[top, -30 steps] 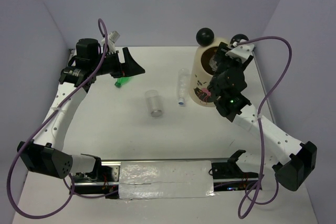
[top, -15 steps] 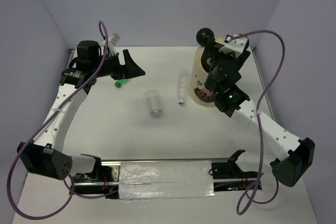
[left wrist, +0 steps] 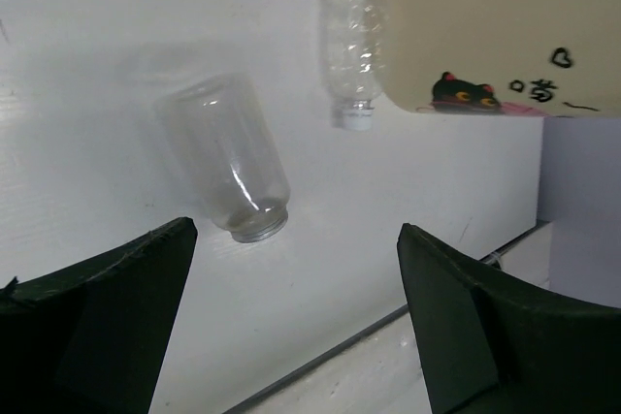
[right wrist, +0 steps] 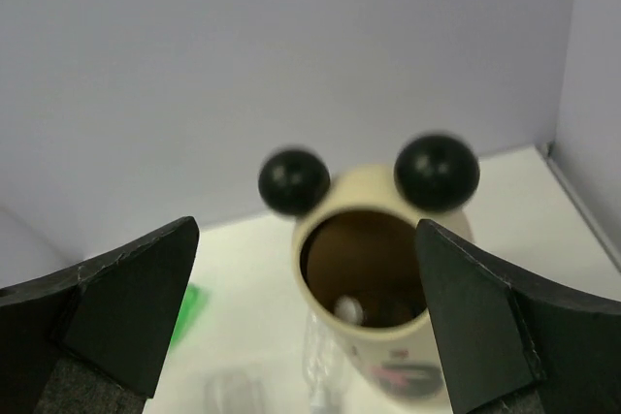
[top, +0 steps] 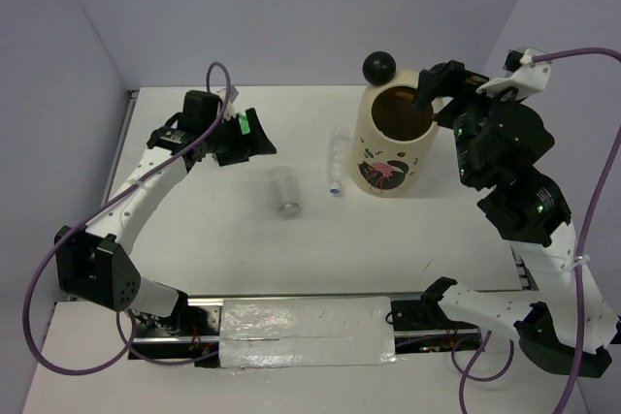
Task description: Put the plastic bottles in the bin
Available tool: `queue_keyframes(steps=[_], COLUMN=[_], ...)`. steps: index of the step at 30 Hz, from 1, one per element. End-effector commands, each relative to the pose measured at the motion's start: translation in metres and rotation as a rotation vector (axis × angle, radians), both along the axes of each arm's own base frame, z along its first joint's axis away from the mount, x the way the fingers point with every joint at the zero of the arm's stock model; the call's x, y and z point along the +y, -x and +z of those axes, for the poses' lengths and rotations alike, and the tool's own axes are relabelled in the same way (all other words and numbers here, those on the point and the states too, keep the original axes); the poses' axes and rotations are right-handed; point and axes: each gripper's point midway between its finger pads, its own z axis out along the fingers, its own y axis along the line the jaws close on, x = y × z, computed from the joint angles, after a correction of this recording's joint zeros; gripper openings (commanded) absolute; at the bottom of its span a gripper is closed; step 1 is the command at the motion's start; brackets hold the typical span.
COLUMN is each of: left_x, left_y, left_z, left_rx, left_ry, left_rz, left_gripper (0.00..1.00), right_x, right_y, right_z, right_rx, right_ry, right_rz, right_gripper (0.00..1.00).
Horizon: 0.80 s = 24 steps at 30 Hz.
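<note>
- the left fingers (left wrist: pixel 107 307) are held wide apart, with nothing between them, above the desk (top: pixel 213 230).
- the short wide bottle (left wrist: pixel 228 157) is seen lying on its side below them, apart from the bin (top: pixel 388 167).
- the slim bottle (top: pixel 336 157) lies just beside the bin's left wall.
- a green bottle (top: pixel 243 124) is glimpsed by the left arm, mostly hidden.
- the right fingers (right wrist: pixel 126 307) are spread open and empty, raised near the bin's 2 black ears.
- a white thing (right wrist: pixel 347 309) is seen inside the bin.
</note>
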Motion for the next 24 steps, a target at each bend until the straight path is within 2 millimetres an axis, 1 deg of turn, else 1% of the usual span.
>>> queue_keyframes(steps=[1, 2, 3, 4, 5, 6, 7, 10, 11, 13, 14, 16, 18, 19, 20, 22, 24], left_x=[-0.003, -0.007, -0.010, -0.010, -0.018, -0.021, -0.024, -0.027, -0.026, -0.022, -0.021, -0.021, -0.026, -0.031, -0.034, -0.042, -0.052], left_y=[-0.007, -0.005, -0.006, -0.008, -0.008, -0.008, -0.011, -0.014, -0.016, -0.018, -0.016, -0.016, -0.017, -0.017, -0.016, -0.013, -0.015], left_z=[-0.025, -0.031, -0.035, -0.037, -0.039, -0.040, -0.042, -0.047, -0.056, -0.067, -0.077, -0.087, -0.101, -0.104, -0.114, -0.122, -0.124], left_rx=[0.066, 0.082, 0.090, 0.082, 0.079, 0.072, 0.070, 0.076, 0.096, 0.131, 0.157, 0.179, 0.201, 0.203, 0.228, 0.248, 0.247], left_ry=[-0.034, -0.034, -0.032, -0.048, -0.062, -0.078, -0.092, -0.108, -0.129, -0.168, -0.186, -0.189, -0.200, -0.203, -0.213, -0.223, -0.181], left_rz=[0.087, 0.084, 0.089, 0.095, 0.078, 0.069, 0.066, 0.048, 0.050, 0.074, 0.078, 0.099, 0.103, 0.093, 0.082, 0.083, 0.076], left_gripper=[0.98, 0.98, 0.98, 0.98, 0.98, 0.98, 0.98, 0.98, 0.98, 0.98, 0.98, 0.99, 0.99, 0.99, 0.99, 0.99, 1.00], right_x=[0.024, 0.027, 0.029, 0.032, 0.034, 0.037, 0.046, 0.073, 0.079, 0.088, 0.088, 0.090, 0.089, 0.089, 0.087, 0.084, 0.082], right_y=[0.002, 0.005, 0.007, 0.009, 0.009, 0.012, 0.014, 0.021, 0.023, 0.028, 0.028, 0.029, 0.030, 0.030, 0.030, 0.030, 0.030], right_z=[-0.078, -0.083, -0.097, -0.105, -0.116, -0.126, -0.140, -0.168, -0.182, -0.195, -0.202, -0.204, -0.200, -0.198, -0.192, -0.189, -0.184], right_rx=[0.247, 0.259, 0.297, 0.321, 0.352, 0.388, 0.427, 0.501, 0.533, 0.568, 0.581, 0.580, 0.563, 0.557, 0.544, 0.536, 0.526], right_ry=[0.074, 0.070, 0.073, 0.074, 0.081, 0.079, 0.078, 0.063, 0.074, 0.069, 0.067, 0.047, 0.036, 0.035, 0.030, 0.040, 0.042], right_rz=[0.124, 0.144, 0.156, 0.176, 0.185, 0.199, 0.240, 0.345, 0.351, 0.362, 0.358, 0.363, 0.366, 0.365, 0.363, 0.352, 0.347], right_gripper=[1.00, 1.00, 1.00, 1.00, 1.00, 1.00, 1.00, 1.00, 1.00, 1.00, 1.00, 1.00, 1.00, 1.00, 1.00, 1.00, 1.00])
